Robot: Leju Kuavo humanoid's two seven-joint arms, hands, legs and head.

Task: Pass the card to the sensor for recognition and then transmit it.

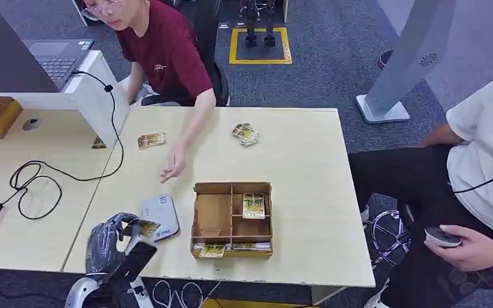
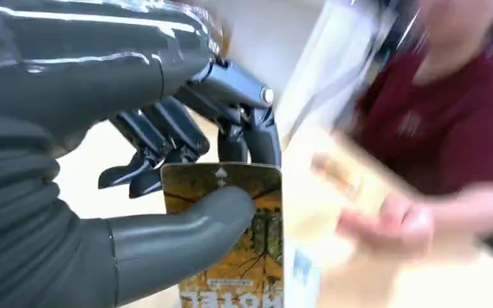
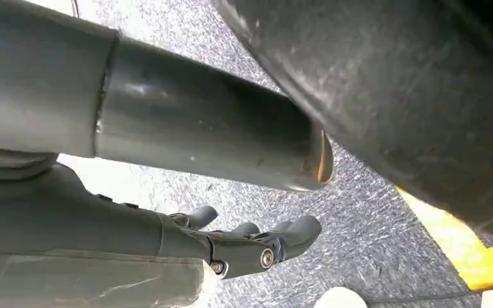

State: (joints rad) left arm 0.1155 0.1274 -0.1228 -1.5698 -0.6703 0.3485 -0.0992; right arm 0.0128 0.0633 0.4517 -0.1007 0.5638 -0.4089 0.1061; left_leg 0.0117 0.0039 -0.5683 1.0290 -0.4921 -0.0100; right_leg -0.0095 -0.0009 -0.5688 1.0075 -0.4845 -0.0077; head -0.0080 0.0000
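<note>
My left hand point(image 1: 109, 240) pinches a yellow-and-brown picture card point(image 1: 146, 227) between thumb and fingers at the table's near left edge. The card's far end hangs just over the near corner of the flat grey sensor point(image 1: 160, 217). In the left wrist view the thumb point(image 2: 186, 224) presses on the card point(image 2: 250, 237), which reads "HOTEL" upside down, with the darker fingers point(image 2: 167, 141) behind it. My right hand point(image 3: 250, 240) hangs beside my body over the grey carpet, fingers loosely extended and holding nothing.
A wooden divided box point(image 1: 231, 187) right of the sensor holds more cards point(image 1: 253, 205). A person in a dark red shirt point(image 1: 167, 51) holds a hand point(image 1: 173, 168) over the table beyond the sensor. Loose cards point(image 1: 151, 140) point(image 1: 246, 134) lie farther back. Another seated person point(image 1: 481, 173) is at the right.
</note>
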